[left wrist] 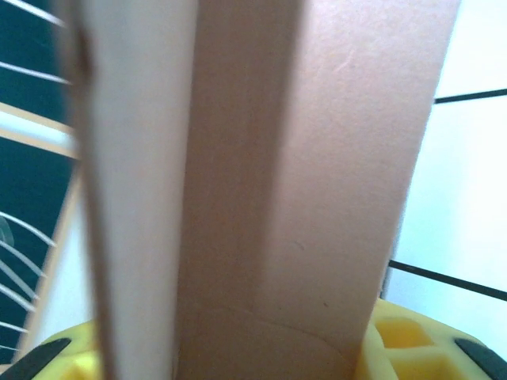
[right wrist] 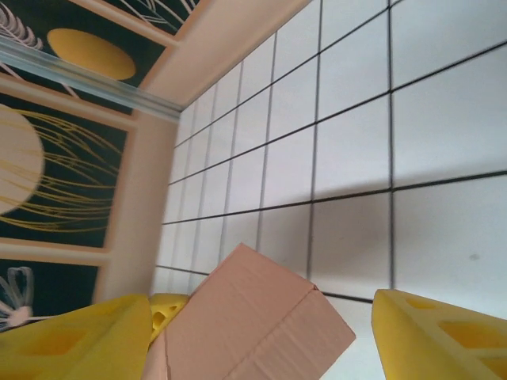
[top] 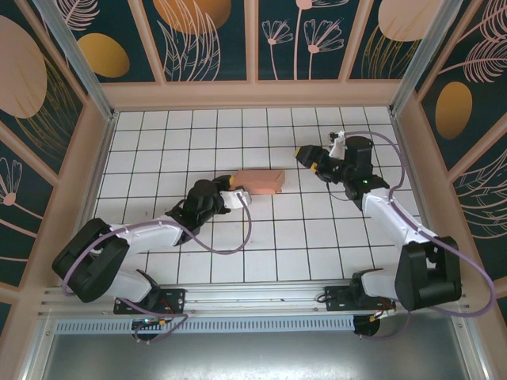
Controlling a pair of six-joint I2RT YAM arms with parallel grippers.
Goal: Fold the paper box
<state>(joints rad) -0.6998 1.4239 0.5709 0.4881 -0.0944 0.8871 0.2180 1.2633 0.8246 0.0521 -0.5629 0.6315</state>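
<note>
The paper box (top: 264,181) is a small salmon-pink rectangular box held above the white tiled floor near the middle. My left gripper (top: 236,193) is shut on the box's left end. In the left wrist view the paper box (left wrist: 301,182) rises close up between the yellow fingers (left wrist: 412,348). My right gripper (top: 319,153) hangs to the right of the box, apart from it, open. The right wrist view shows the box's closed end (right wrist: 253,324) beyond the wide-spread yellow fingers (right wrist: 444,336), with nothing held between them.
The tiled floor (top: 317,237) is ringed by pale wooden walls (top: 253,93) with dark patterned panels. The right wall (top: 428,174) stands close behind my right arm. A metal rail (top: 261,297) runs along the near edge by the arm bases.
</note>
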